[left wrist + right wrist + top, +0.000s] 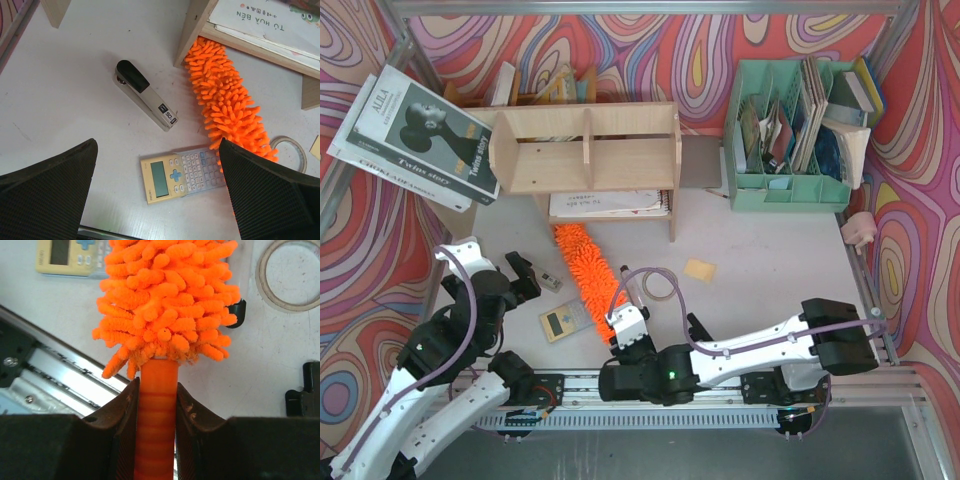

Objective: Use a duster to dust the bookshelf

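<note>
The right fingers (120, 425) pinch the duster (582, 270) by its handle (157, 395) at lower centre; the left fingers (45, 190) gape wide.

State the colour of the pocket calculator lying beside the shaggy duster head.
Pale yellow plastic pocket calculator, clearest in the left wrist view.

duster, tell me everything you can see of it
The duster is bright orange, with a long shaggy head of soft chenille-like strands and a ribbed plastic handle. The right gripper is shut on the handle just below the head. The head stretches along the table, its tip by a bookshelf leg and its side against the calculator.
</note>
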Robot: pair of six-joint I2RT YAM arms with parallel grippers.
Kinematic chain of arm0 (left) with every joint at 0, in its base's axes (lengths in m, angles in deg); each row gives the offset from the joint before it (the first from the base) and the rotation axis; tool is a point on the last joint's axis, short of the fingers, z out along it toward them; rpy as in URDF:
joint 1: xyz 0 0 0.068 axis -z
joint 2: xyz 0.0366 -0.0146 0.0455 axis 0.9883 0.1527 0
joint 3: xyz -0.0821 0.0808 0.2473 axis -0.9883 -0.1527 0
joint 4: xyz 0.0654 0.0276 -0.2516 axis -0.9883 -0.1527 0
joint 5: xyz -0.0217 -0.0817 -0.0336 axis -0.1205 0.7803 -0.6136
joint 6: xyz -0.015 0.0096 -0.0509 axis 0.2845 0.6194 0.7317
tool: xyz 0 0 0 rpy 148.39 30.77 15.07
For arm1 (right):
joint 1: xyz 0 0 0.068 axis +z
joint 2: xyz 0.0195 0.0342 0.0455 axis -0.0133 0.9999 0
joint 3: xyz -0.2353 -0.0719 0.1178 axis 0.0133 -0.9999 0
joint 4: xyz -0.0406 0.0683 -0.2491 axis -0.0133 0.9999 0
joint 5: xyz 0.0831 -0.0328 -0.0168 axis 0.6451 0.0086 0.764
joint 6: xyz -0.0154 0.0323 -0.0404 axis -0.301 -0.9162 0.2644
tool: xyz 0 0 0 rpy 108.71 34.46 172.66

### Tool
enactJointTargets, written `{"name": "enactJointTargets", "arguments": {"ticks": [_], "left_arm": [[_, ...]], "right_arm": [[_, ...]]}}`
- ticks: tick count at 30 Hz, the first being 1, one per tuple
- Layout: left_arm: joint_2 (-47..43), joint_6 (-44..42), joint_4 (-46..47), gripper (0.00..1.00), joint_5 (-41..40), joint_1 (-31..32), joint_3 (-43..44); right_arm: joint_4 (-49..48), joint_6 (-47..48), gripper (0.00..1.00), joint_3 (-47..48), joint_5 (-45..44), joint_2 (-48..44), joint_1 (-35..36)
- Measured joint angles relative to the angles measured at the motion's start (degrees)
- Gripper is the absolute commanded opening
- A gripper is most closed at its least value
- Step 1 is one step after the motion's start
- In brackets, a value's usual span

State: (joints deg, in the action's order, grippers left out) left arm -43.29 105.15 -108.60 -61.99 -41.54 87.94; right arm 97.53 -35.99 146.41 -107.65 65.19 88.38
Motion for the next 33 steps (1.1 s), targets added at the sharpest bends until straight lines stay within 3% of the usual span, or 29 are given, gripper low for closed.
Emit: {"name": "enactJointTargets", "arguments": {"ticks": [20,29,33], "left_arm": [[-0.26,0.24,0.0,0.98,-0.31,0.0,0.0],[-0.39,0.39,-0.02,0.98,-0.44,0.0,0.0],[-0.39,0.42,-0.02,0.98,-0.44,0.0,0.0]], "right_arm": [[4.59,-4.26,0.0,-0.02,-1.05,0.52,2.45],[0.96,-0.02,0.0,-1.57,-5.31,-8.72,3.48],[0.83,-1.14,0.0,-1.75,-4.72,-6.88,2.93]]}}
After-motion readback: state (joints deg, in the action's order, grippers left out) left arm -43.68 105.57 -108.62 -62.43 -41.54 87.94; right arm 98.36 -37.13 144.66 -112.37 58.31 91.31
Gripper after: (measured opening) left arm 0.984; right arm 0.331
